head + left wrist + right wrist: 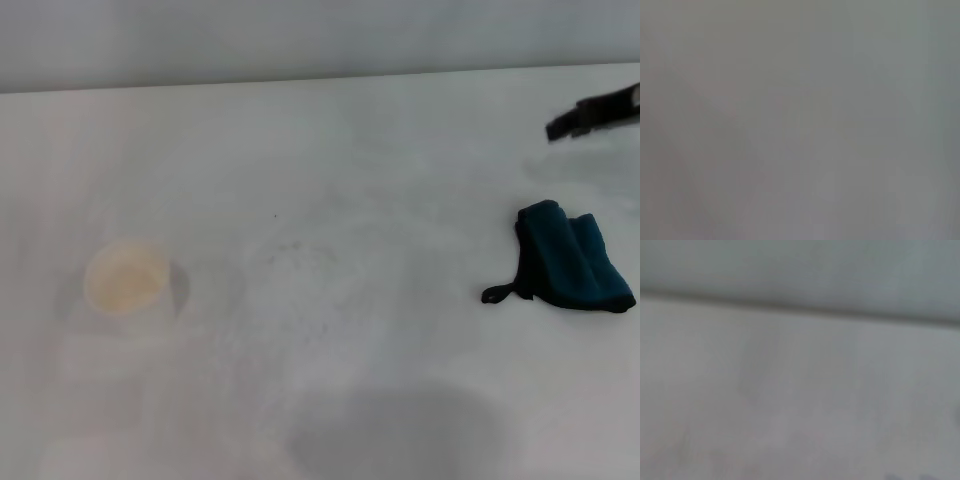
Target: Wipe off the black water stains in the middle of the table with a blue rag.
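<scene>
A plain grey wall (300, 40) rises behind, under soft, even light.

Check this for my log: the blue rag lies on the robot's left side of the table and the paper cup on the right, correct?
Swapped. The head view shows the blue rag on the robot's right side of the table, and the paper cup on the left.

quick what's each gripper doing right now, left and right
Left gripper: not in view.
Right gripper: at the table's far right, beyond the blue rag, holding nothing visible; open or shut cannot be told.
</scene>
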`<state>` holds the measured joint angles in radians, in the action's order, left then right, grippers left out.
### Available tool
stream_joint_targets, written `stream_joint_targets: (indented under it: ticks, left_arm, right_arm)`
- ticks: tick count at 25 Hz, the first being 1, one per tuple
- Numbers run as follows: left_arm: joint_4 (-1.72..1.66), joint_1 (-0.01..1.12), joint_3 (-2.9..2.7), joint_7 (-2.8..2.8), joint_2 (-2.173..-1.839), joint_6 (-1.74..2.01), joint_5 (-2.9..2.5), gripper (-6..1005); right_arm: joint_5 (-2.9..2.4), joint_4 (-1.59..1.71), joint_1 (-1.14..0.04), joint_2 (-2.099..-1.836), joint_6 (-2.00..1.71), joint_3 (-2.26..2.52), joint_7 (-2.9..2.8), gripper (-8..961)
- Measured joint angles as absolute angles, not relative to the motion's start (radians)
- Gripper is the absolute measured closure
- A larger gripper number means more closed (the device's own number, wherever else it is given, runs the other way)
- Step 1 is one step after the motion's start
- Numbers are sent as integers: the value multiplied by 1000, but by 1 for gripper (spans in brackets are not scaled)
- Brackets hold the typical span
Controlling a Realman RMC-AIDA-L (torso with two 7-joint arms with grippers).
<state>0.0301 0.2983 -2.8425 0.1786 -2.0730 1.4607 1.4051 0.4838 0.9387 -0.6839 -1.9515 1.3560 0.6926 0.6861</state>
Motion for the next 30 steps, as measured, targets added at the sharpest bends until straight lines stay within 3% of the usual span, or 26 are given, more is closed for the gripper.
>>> stream_joint_targets:
  ticks: [6,8,17,22,27,30]
  left_arm:
    - [28,307,-2842,179,-2073,1460,1415,119]
    - [24,309,-2842,179,-2074,1459,1440,119]
    - [5,336,-2842,179,-2076,1428,1470,120]
    - [4,353,-2842,179,-2075,1410,1472,120]
    - [9,354,-2843,179,-2075,1408,1473,120]
    - [14,351,-2842,176,-2075,1408,1473,119]
  right_arm:
    - [732,839,-609,-1891,1186,663,826,610]
    - [854,805,-578,-1882,1126,646,928,610]
    - [1419,555,-470,-1892,1060,384,1549,609]
    - [1620,484,-419,-1924,1052,364,1821,609]
    - [1798,463,-393,-2004,1060,362,2146,609]
    - [1899,357,-390,-2012,1097,362,2373,610]
